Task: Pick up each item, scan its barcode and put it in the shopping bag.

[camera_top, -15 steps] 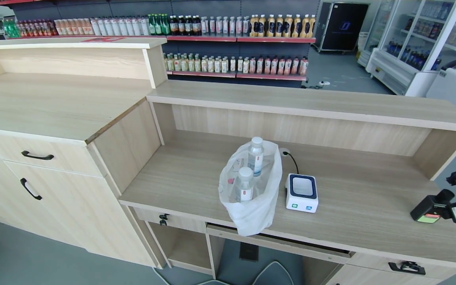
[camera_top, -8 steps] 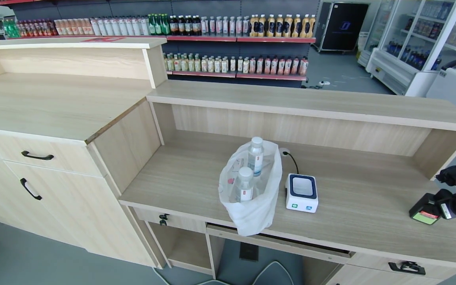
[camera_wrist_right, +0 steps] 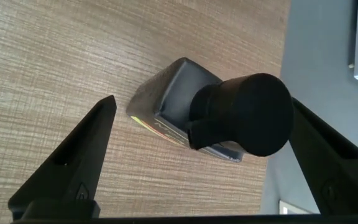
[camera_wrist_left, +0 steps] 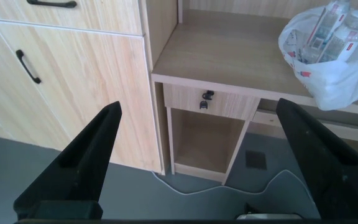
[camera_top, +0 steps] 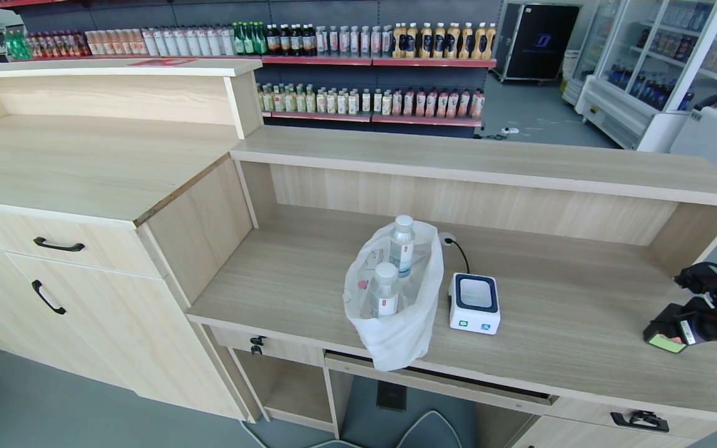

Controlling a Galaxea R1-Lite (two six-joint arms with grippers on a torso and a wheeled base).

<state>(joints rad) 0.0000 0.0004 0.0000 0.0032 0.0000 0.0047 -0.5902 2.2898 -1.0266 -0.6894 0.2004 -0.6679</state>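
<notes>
Head view: 1 bag (camera_top: 396, 336) stands on the desk (camera_top: 570, 323) with 2 bottles (camera_top: 403, 249) upright inside. 1 scanner (camera_top: 474, 303) sits just beside the bag, on the robot's right. 1 dark item (camera_top: 665, 335) with a green face is at the desk's right end, well apart from both.

Left wrist view: the left claw (camera_wrist_left: 199, 106) is held above desk height in front of the desk's left end. Its fingers are wide apart and hold nothing.

Right wrist view: the right claw (camera_wrist_right: 201, 102) is over the dark item, with its fingers spread wide on either side and not clamped on it. The item seems to lie on the desk near the edge. I cannot tell whether the black round knob in front of it belongs to it.

The step in hand looks like picking up this 1 item that is not yet bagged. The next move calls for closing the right claw on it and lifting it. Its barcode, which I cannot see, then has to face the scanner before the item goes into the bag.
</notes>
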